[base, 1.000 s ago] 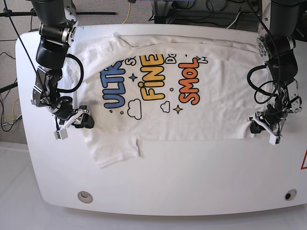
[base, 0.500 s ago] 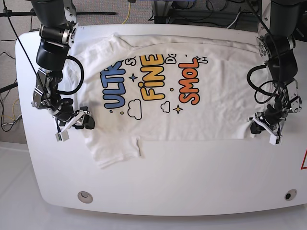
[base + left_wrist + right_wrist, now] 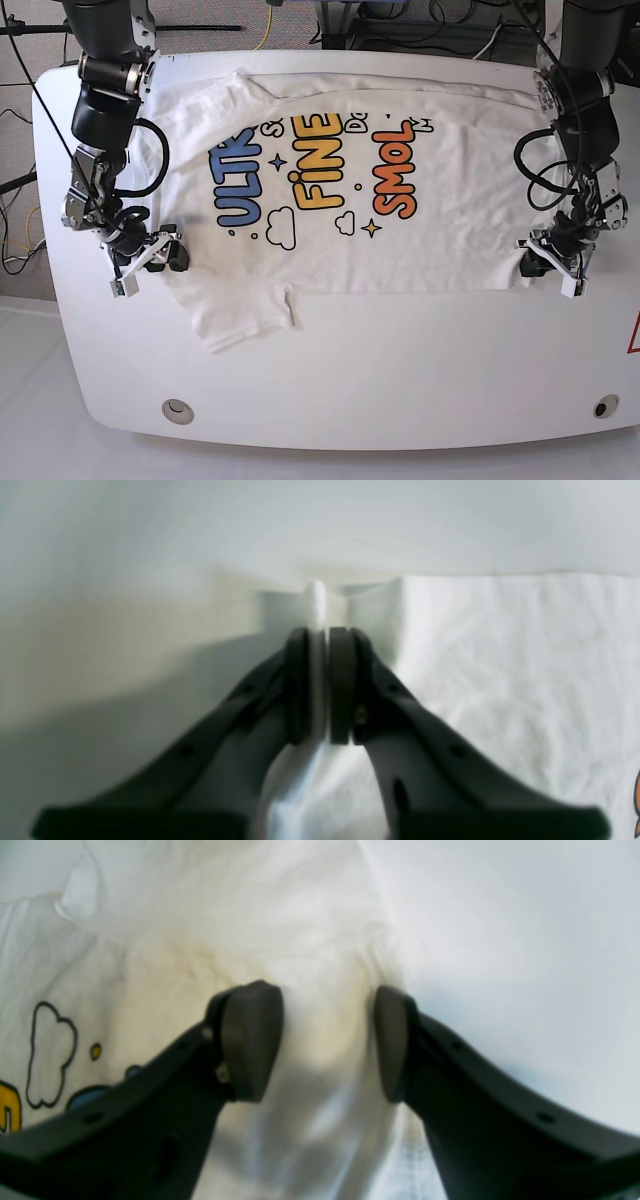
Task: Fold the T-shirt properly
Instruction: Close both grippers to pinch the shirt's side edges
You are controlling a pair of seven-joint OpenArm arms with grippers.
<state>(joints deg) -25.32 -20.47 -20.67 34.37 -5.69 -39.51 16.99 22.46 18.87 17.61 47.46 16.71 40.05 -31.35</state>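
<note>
T-shirt (image 3: 350,190) spread print-up across white table (image 3: 400,350), one gripper at each side edge.

Lay flat with the ULTRA FINE SMOL lettering (image 3: 320,175) facing up, one sleeve (image 3: 235,315) splayed toward the near-left. Right gripper (image 3: 327,1040), at the left of the base view, stood with pads (image 3: 250,1040) well apart astride a raised bunch of white cloth, not pinching it. Left gripper (image 3: 322,685), at the shirt's near-right corner, showed pads (image 3: 342,685) nearly together with a thin white fold of fabric between them; could not tell whether actually gripped.
</note>
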